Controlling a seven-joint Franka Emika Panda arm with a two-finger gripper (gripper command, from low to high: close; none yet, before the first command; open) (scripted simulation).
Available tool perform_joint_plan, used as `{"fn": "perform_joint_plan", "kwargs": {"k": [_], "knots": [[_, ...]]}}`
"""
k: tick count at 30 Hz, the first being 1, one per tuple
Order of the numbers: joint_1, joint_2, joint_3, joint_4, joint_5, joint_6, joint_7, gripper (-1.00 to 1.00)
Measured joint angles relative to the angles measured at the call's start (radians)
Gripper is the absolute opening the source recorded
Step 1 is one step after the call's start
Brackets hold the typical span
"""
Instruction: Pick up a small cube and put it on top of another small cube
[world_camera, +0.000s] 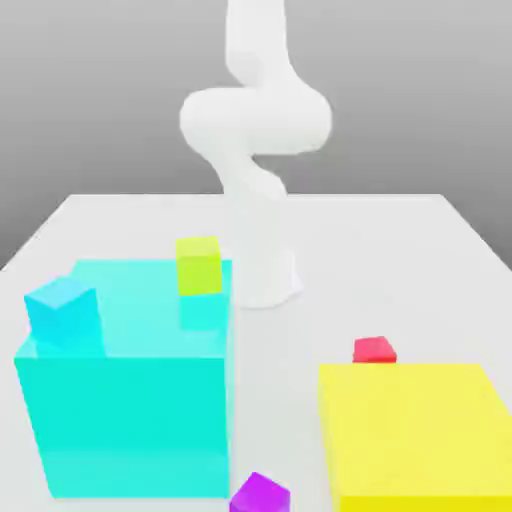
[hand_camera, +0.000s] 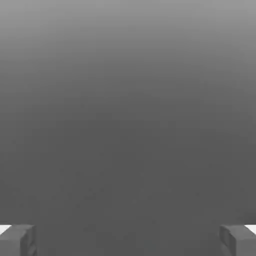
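Purple cube (world_camera: 260, 494): nearest the camera, on the table at the front edge of the exterior view, betw. the cyan block and the yellow block, touching neither. Nothing on top of it.
Table (world_camera: 400, 250): white, flat, carries everything.
Arm (world_camera: 255, 130): white, base at the far middle of the table, folded up high, well clear of all cubes.
Cyan block (world_camera: 125, 420): big, on the exterior view's left; two little cubes sit on its top.
Yellow block (world_camera: 420, 440): big, lower than the cyan one, on the exterior view's right.
Light-blue cube (world_camera: 63, 312): on the cyan block, near its left edge.
Yellow-green cube (world_camera: 199, 265): on the cyan block, far right corner.
Red cube (world_camera: 374, 349): small, on the table just behind the yellow block, well apart from the purple one.
Gripper (hand_camera: 128, 240): fingers (hand_camera: 17, 240) spread wide, nothing betw. them, grey backdrop beyond.
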Motion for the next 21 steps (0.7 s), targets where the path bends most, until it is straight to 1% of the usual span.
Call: {"fn": "perform_joint_plan", "kwargs": {"k": [5, 13, 18, 21], "knots": [[0.076, 0.153, 0.054, -0.152, 0.077, 0.129, 0.044, 0.0], [0.194, 0.384, 0.189, -0.385, 0.161, 0.327, 0.14, 0.0], [0.258, 0.525, 0.289, -0.53, 0.174, 0.452, 0.231, 0.0], [0.277, 0.609, 0.352, -0.614, 0.146, 0.529, 0.31, 0.0]]}}
